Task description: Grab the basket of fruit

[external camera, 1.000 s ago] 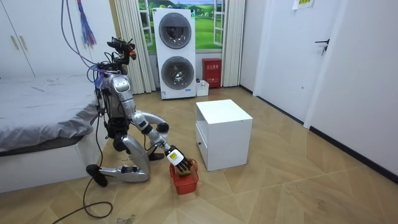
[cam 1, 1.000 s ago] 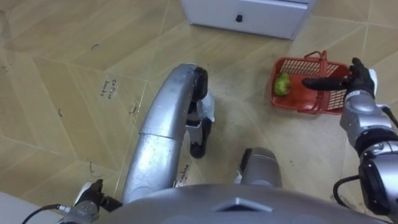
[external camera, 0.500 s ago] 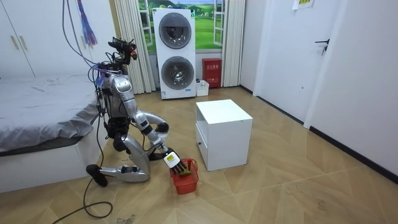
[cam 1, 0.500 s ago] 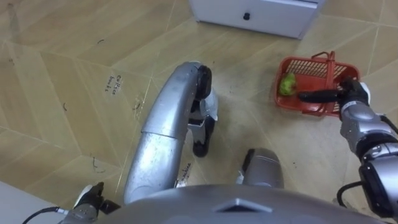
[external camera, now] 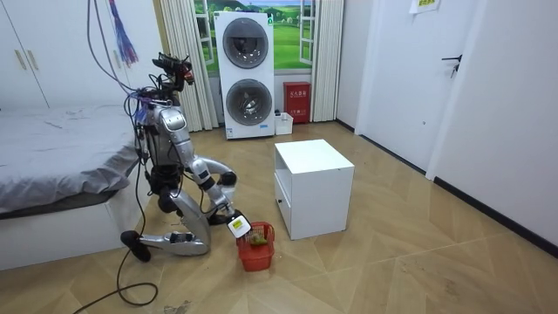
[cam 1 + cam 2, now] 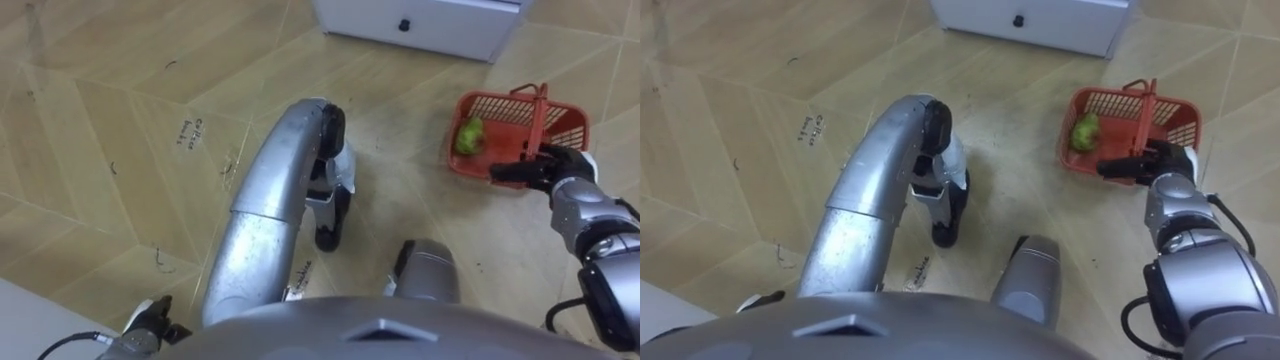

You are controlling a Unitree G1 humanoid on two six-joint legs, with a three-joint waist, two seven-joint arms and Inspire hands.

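Observation:
The red plastic fruit basket (image 6: 560, 127) stands on the wooden floor at my front right, its handle (image 6: 540, 110) upright. A green fruit (image 6: 468, 135) lies in its left end. My right hand (image 6: 548, 167) is at the basket's near rim, with its dark fingers (image 6: 505, 172) stretched out to the left along the rim and not curled round it. In the room view I kneel on the floor beside the bed, right arm reaching down to the basket (image 5: 255, 249). My left hand (image 6: 148, 320) hangs low at the lower left; its fingers are unclear.
A white cabinet (image 6: 420, 25) with a dark knob stands just beyond the basket. The bed (image 5: 61, 174) is behind me and stacked washing machines (image 5: 248, 74) stand against the far wall. My bent knees take up the floor before me.
My right hand has drawn back and down from above the basket's middle to its near rim. The eye view has shifted slightly.

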